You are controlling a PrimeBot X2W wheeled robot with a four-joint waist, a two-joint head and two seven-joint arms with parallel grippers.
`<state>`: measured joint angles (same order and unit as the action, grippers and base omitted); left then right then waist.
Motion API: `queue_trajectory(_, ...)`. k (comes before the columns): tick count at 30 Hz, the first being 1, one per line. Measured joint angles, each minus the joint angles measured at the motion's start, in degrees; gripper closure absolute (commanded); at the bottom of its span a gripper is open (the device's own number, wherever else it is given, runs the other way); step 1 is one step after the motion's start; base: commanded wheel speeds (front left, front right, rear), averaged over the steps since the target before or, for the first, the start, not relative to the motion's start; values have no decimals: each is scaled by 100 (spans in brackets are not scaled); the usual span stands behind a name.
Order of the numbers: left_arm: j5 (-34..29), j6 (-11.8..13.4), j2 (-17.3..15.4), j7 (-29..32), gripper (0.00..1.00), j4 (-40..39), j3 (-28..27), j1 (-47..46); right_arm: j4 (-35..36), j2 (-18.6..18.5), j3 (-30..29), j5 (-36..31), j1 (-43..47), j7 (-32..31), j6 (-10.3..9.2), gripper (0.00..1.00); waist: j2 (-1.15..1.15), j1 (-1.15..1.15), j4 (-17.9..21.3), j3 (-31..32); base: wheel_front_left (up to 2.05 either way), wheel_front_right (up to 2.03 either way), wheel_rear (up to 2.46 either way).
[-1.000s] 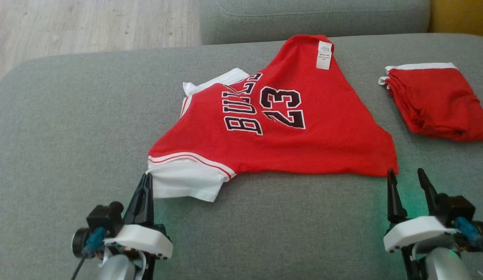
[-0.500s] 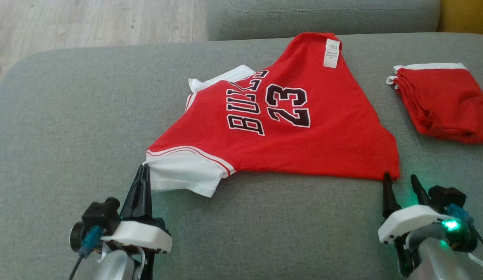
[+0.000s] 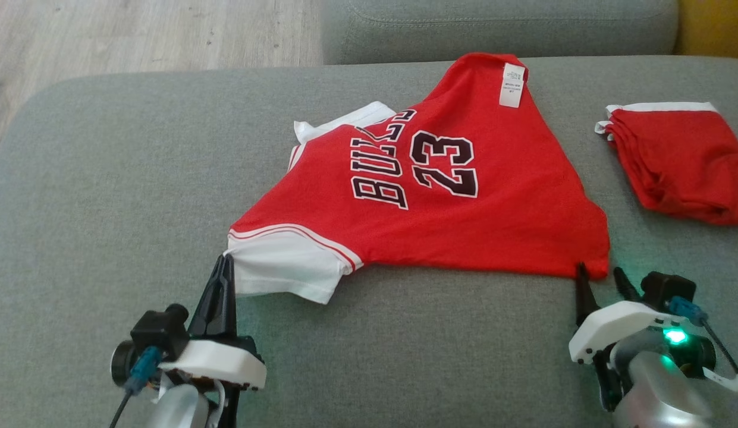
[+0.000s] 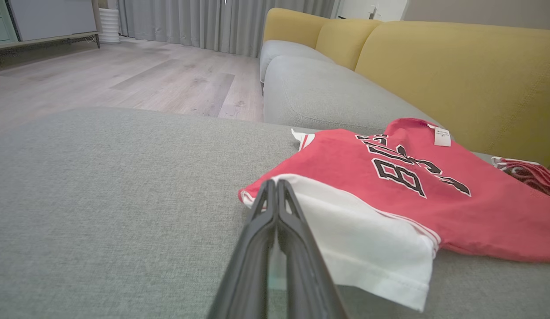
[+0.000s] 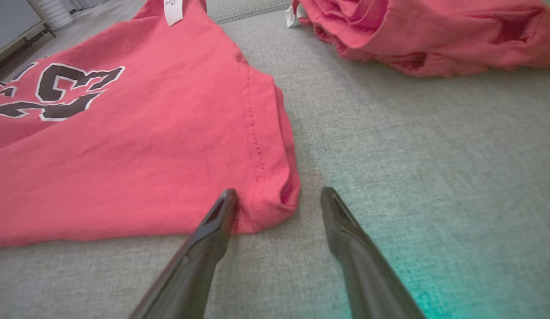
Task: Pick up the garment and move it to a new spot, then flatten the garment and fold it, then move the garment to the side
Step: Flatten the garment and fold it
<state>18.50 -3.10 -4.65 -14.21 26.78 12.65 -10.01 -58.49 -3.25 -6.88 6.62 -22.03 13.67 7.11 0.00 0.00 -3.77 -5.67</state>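
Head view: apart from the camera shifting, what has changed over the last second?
The right gripper has eased in towards the shirt and a little to its left. Its fingers are still open, now on either side of the shirt's near right corner. The left gripper stays shut on the white sleeve. The shirt, the folded red garment and the couch are as before.

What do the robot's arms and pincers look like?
The left pincer and right pincer each have two long, dark, pointed fingers growing from a white block. A little black camera with a blue plug and a thin cable sits beside each. The forearms are pale and silvery, and a green light glows on the right one.
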Motion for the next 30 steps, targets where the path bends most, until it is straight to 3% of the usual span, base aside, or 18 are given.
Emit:
queue_trajectory(1, 0, 0, 0, 0, 100, 0, -1, 0, -58, -4, 36, 3, -24, 4, -1, 100, 0, 0, 2, 6, 0, 0, 0)
queue_trajectory(7, -41, 15, 7, 0, 100, -69, -107, 8, -242, -21, 390, 391, -181, 29, 0, 100, 0, 0, 36, 81, 0, 0, 0)
queue_trajectory(11, -44, 2, 2, -1, 100, -327, -203, 84, 153, 10, 723, 706, -179, 51, 0, 100, 0, 0, 118, 179, 0, 0, 0)
queue_trajectory(16, -187, 51, -26, -8, 100, -1076, -486, 64, 1789, 12, 889, 938, -181, 55, 0, 100, 0, 0, 244, 328, 0, 0, 0)
queue_trajectory(21, -214, -49, -55, -23, 100, -1927, -740, -276, 3249, 13, 969, 726, -172, 70, 0, 100, 0, 0, 328, 510, 0, 0, 0)
queue_trajectory(30, -42, -44, -67, 57, 100, -3357, -1107, -1036, 4924, -154, 1304, 481, -179, 78, 0, 100, 0, 0, 414, 758, 0, 0, 0)
